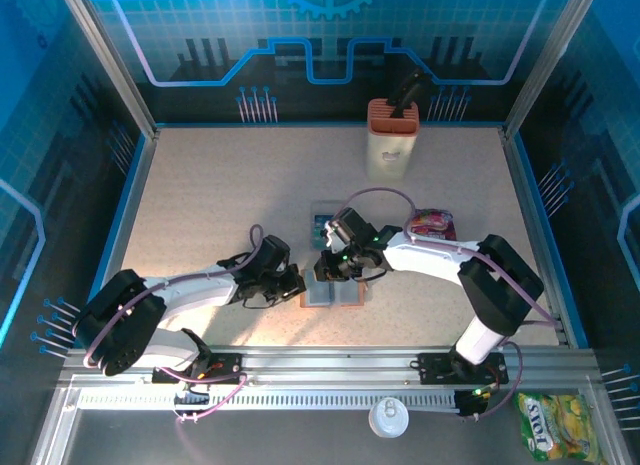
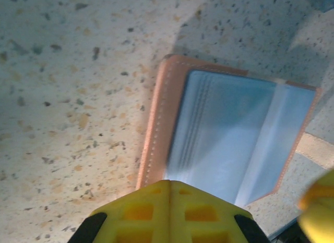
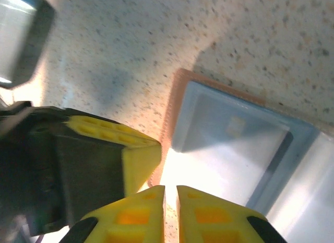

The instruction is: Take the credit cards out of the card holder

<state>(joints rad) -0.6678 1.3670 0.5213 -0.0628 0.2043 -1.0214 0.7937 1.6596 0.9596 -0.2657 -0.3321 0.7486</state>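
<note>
Your speckled beige table (image 1: 200,205) carries four things. The brown card holder (image 1: 342,297) lies open near the front centre, with a teal card (image 1: 322,225) flat just beyond it. A purple-red snack packet (image 1: 432,224) sits to the right, and an orange-and-cream box (image 1: 390,135) stands upright at the far edge.

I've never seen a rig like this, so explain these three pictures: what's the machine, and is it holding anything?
These are two white robot arms mounted on a metal rail along the front edge of a speckled beige table, each ending in a two-finger gripper with yellow fingertips. One picture looks down from above; the other two come from cameras on the wrists. An open brown leather-like card holder with grey-blue pockets lies between the grippers. The left gripper is shut, its tip at the holder's left edge. The right gripper shows a thin slit with nothing visible in it. Further back are a teal card, a purple-red snack packet and an upright orange-and-cream box.
</note>
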